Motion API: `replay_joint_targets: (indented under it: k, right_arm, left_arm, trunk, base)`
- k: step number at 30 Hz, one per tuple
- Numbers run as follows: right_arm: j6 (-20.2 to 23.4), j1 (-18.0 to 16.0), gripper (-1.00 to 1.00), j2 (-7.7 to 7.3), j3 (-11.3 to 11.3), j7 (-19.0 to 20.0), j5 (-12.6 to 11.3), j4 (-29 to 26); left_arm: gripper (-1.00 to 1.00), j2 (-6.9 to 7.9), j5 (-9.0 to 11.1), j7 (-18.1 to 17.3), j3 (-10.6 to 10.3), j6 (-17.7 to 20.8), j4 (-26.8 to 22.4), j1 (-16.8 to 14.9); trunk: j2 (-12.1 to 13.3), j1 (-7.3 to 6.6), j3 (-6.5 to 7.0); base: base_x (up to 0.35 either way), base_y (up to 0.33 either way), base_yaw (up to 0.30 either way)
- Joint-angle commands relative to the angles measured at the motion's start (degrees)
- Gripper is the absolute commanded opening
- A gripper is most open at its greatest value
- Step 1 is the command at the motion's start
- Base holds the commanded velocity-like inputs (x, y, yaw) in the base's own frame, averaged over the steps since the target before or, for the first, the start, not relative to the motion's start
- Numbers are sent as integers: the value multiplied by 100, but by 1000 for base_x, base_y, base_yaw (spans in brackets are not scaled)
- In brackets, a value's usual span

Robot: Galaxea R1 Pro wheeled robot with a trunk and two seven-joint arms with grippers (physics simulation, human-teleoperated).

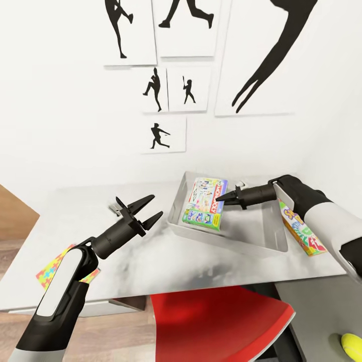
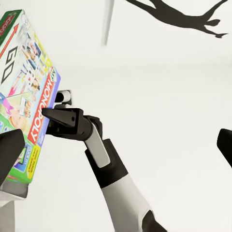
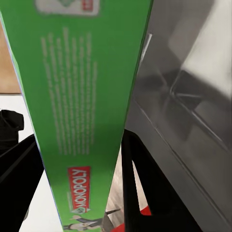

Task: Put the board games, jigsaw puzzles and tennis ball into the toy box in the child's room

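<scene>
White wall behind; over the tub point(image 1: 274, 241) on the desk point(image 1: 151, 261), the right gripper point(image 1: 225, 197) clamps the game box point(image 1: 205, 202) by its green edge, stiff, light, probably slick, while the left gripper point(image 1: 148, 210) hangs empty, jaws apart.

Bright, even simulator light, white wall point(image 1: 60, 125) nearly washed out, soft mottled dark patches on the table point(image 1: 166, 261) top, wide-angle stretching at edges, wrist views soft close up
</scene>
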Motion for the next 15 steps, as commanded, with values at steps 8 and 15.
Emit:
replay_joint_targets:
  k: [8, 15]
  right_arm:
    - [25, -101, -100, 43, 28, -35, -9, 0]
    - [25, -135, -100, 63, 28, -68, -9, 0]
  left_arm:
    - [100, 7, -21, -15, -12, 7, 2, -16]
    - [100, 9, -23, -13, -15, 7, 2, -21]
  trunk:
    - [-10, 3, -16]
    - [-10, 3, -18]
  base:
    - [0, 0, 0]
    - [0, 0, 0]
